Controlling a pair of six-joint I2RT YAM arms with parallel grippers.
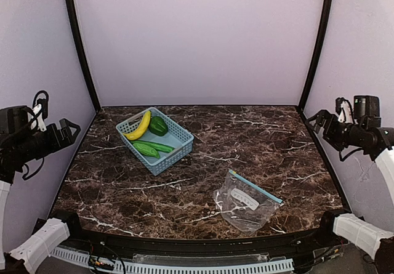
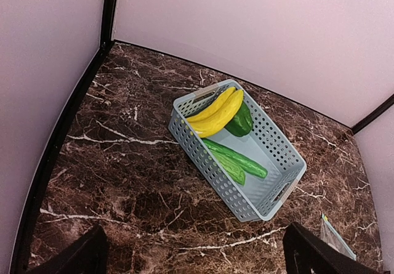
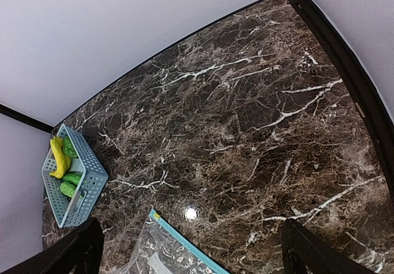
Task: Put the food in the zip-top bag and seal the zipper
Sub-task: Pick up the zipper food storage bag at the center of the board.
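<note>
Top external view: nothing begun. Banana [image 1: 138, 126], pepper [image 1: 158, 125] and two cucumbers [image 1: 152, 147] lie in the blue basket [image 1: 176, 156]; the bag [image 1: 246, 203] lies flat on the surface [image 1: 258, 138], well apart, right front. Both arms' jaws gape open, empty. Next, probably: grasp one piece.

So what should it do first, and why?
Probably lower the left claw toward the banana. The banana lies exposed in the blue basket on that arm's side, that claw is open and empty, and the bag holds nothing yet.
</note>
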